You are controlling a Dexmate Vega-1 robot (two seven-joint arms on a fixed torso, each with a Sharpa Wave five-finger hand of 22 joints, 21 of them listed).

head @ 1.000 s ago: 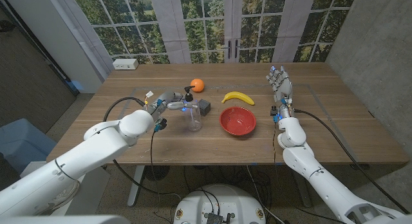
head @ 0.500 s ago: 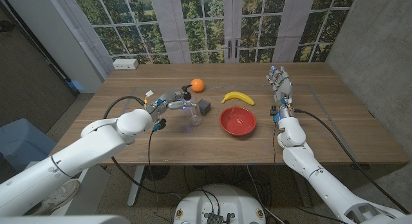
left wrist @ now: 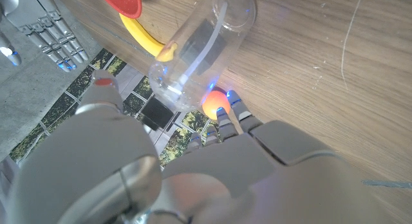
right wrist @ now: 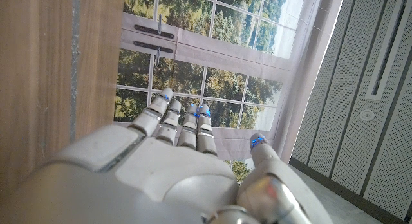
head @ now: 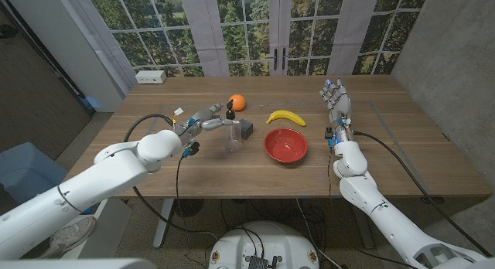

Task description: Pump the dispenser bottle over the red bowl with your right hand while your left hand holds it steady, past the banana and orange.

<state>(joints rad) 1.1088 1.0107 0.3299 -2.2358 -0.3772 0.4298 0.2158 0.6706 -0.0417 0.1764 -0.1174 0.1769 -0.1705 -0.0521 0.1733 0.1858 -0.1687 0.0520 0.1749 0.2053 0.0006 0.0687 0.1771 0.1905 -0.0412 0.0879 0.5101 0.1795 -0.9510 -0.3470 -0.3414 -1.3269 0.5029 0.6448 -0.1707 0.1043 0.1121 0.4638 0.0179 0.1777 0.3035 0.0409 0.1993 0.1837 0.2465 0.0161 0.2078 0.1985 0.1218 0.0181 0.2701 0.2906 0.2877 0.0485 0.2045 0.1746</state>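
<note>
Now clear dispenser bottle (head: pixel 233 134) with black pump, released by left hand (head: pixel 207 119), right hand (head: pixel 336 100) spread empty

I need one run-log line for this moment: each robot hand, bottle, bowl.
left robot hand: has released clear plastic dispenser bottle | right robot hand: open, apart | round red bowl: right of bottle | pump: unpressed

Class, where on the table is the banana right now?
In the head view the banana lies just behind the red bowl, right of the orange.
</note>
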